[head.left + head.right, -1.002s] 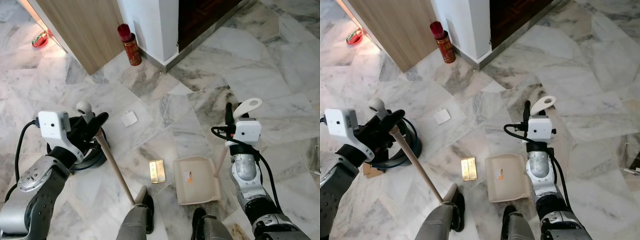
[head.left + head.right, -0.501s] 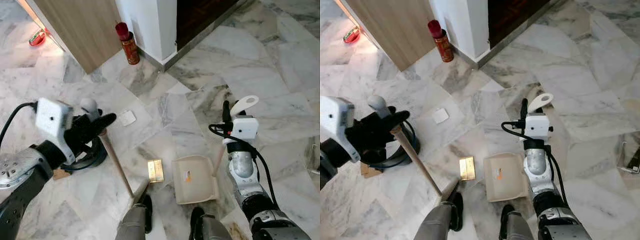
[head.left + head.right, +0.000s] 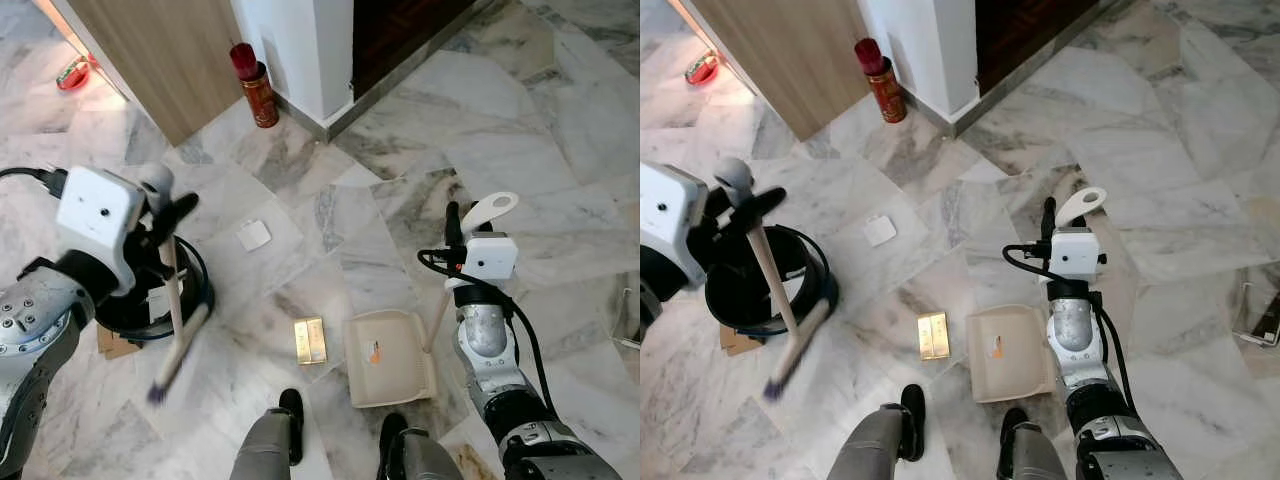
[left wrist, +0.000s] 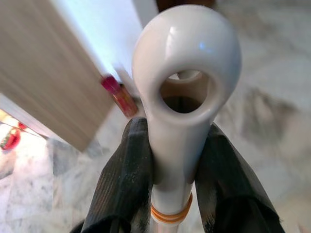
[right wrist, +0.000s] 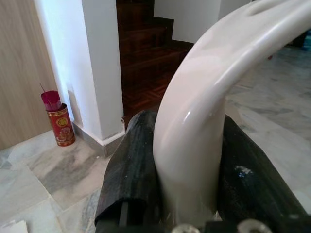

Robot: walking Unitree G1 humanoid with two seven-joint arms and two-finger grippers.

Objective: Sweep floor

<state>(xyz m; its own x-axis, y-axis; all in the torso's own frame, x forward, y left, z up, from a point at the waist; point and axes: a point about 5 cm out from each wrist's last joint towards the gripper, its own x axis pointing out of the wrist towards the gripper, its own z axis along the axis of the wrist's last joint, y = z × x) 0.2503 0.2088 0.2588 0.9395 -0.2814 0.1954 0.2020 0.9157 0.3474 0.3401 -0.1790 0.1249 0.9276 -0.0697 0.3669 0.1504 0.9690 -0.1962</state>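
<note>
My left gripper (image 3: 166, 212) is shut on the white looped top of the broom (image 4: 187, 87), fingers (image 4: 124, 184) clasping it on both sides. The wooden broom stick (image 3: 172, 285) hangs almost upright, and its blurred brush head (image 3: 172, 362) is by the black bin (image 3: 128, 305), left of my feet. My right gripper (image 3: 453, 228) is shut on the dustpan's white handle (image 5: 194, 121). The beige dustpan (image 3: 386, 357) rests on the marble floor, mouth facing left. A gold packet (image 3: 313, 341) lies just left of the pan. A white square scrap (image 3: 254, 235) lies further away.
A brown cardboard bit (image 3: 114, 346) lies by the bin. A red canister (image 3: 258, 88) stands against the white pillar (image 3: 300, 50). A wooden panel (image 3: 165, 55) is at the far left, and dark stairs (image 5: 146, 53) sit behind the pillar. My feet (image 3: 292, 412) are near the packet.
The broom has swung left: its brush head went from in front of my feet to beside the black bin, and the stick now hangs nearly upright. The dustpan has stayed put.
</note>
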